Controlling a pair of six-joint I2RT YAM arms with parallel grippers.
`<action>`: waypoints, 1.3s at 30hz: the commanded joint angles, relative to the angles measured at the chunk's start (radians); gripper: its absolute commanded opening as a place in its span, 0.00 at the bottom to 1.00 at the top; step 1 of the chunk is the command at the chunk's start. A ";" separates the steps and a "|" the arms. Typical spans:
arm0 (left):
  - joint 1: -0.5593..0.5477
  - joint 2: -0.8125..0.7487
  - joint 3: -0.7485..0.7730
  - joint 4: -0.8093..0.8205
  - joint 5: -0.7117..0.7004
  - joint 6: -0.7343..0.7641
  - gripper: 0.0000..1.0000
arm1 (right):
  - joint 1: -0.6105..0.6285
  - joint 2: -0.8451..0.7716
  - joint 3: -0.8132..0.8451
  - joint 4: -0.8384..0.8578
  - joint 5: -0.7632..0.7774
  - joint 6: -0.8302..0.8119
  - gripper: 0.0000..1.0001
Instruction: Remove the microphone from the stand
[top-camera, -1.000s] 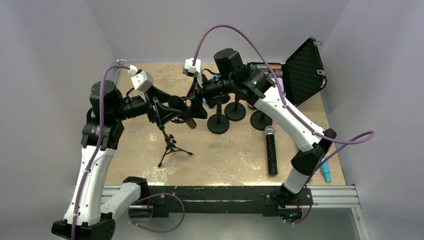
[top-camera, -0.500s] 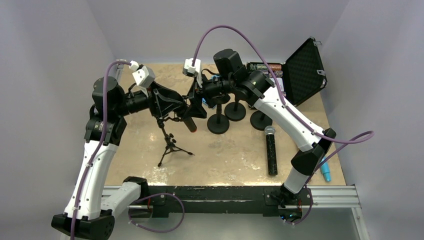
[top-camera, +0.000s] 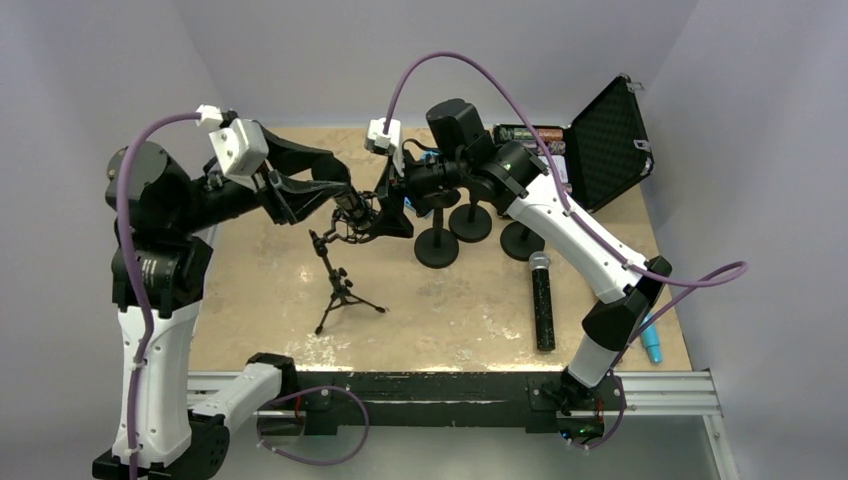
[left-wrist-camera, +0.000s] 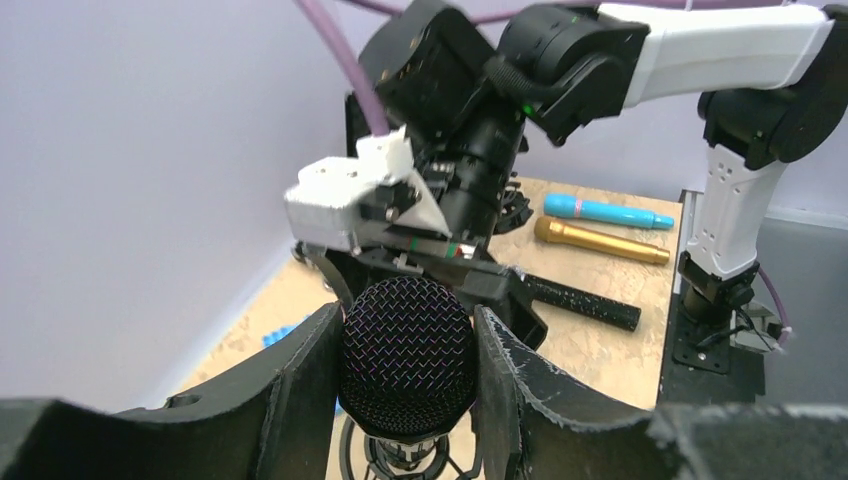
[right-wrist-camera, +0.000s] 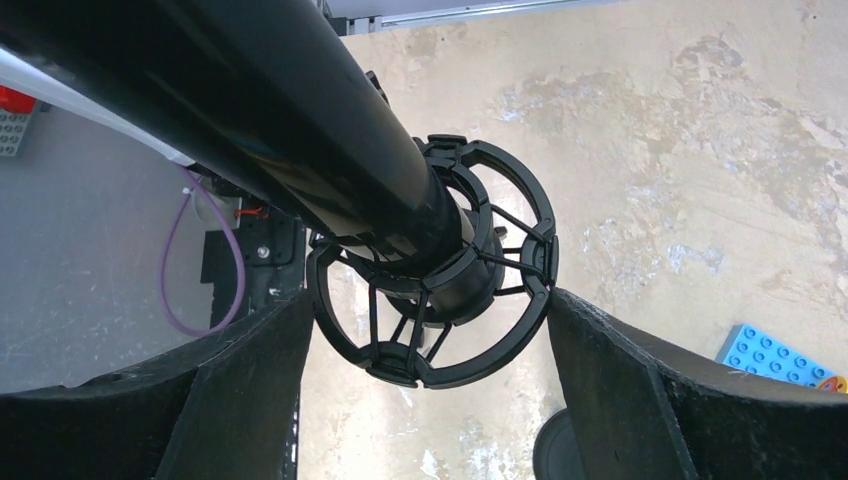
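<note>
The black microphone's mesh head (left-wrist-camera: 407, 355) is clamped between the fingers of my left gripper (left-wrist-camera: 407, 340), which is shut on it. In the right wrist view the microphone's black body (right-wrist-camera: 300, 130) still passes through the stand's round shock mount (right-wrist-camera: 480, 368). My right gripper (right-wrist-camera: 425, 300) holds that mount, with both fingers against its ring. From above, the left gripper (top-camera: 345, 205) and right gripper (top-camera: 385, 215) meet over the small tripod stand (top-camera: 341, 290). The microphone itself is mostly hidden between them.
Another black microphone (top-camera: 542, 300) lies on the table to the right. Three round-base stands (top-camera: 436, 245) sit to the right of the grippers, next to an open black case (top-camera: 605, 140). A teal microphone (left-wrist-camera: 605, 211) and a gold one (left-wrist-camera: 600, 241) lie near the right arm's base. A blue brick (right-wrist-camera: 775, 355) lies on the table.
My left arm has risen, and its jaws have closed on the microphone's head. The microphone's lower end has drawn up toward the mount. The right arm has not moved.
</note>
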 joint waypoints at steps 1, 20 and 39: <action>-0.001 0.014 0.133 0.022 -0.022 0.053 0.00 | 0.015 0.004 -0.012 -0.008 -0.012 -0.007 0.89; -0.001 0.058 0.381 -0.141 -0.077 0.105 0.00 | 0.009 -0.118 0.127 -0.018 0.038 -0.087 0.94; -0.001 0.052 0.226 0.119 0.047 -0.192 0.00 | 0.032 -0.055 0.199 0.352 -0.152 0.220 0.89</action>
